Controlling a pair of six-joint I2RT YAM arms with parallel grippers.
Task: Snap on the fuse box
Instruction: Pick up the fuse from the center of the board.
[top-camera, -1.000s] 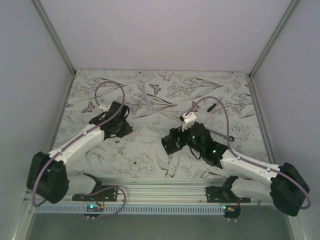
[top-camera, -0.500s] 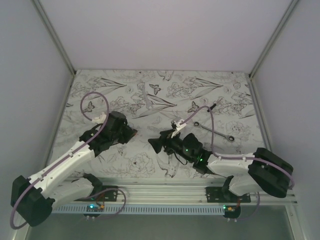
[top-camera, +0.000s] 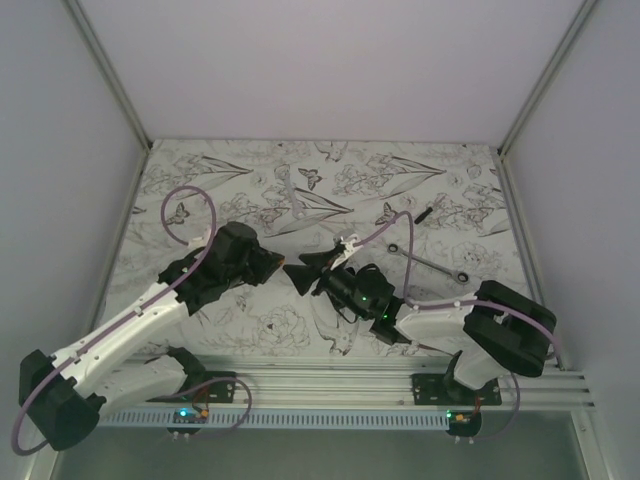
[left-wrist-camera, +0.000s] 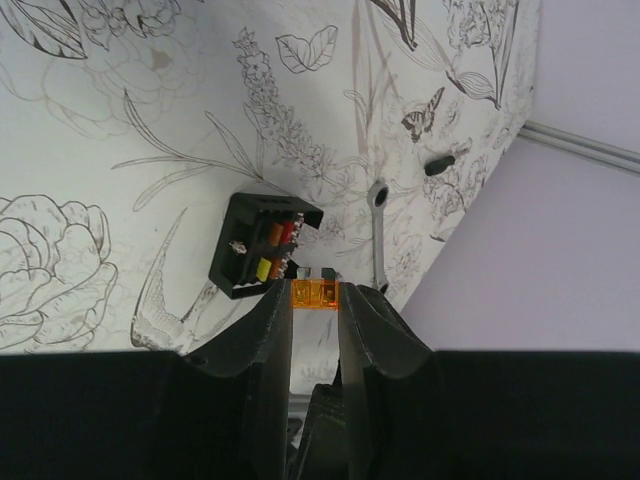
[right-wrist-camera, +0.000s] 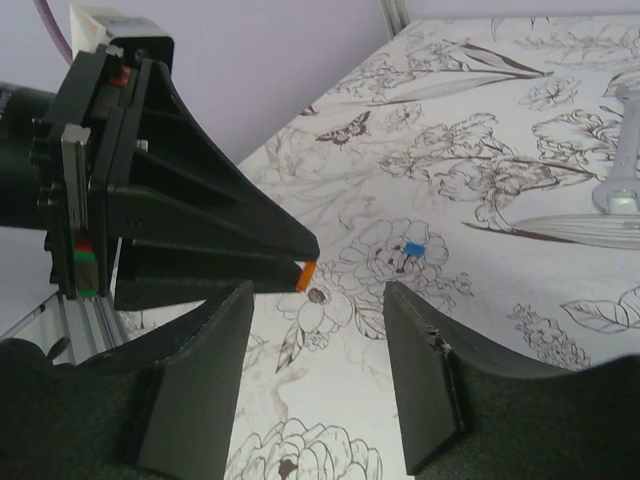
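Between the narrowly set fingers (left-wrist-camera: 268, 320) of the left gripper (left-wrist-camera: 315, 302), a small orange fuse (left-wrist-camera: 314, 293) is being pinched at the tips. Just beyond those tips and slightly to one side, the fuse box (left-wrist-camera: 262, 247) is lying on the flowered table (left-wrist-camera: 120, 130), showing orange, red and yellow pieces inside. Farther out, a metal wrench (left-wrist-camera: 378, 230) and a short black stick (left-wrist-camera: 440, 165) are lying. The right gripper (right-wrist-camera: 318, 295) is holding its fingers (right-wrist-camera: 200, 380) well apart, gripping nothing and facing the left gripper's tips.
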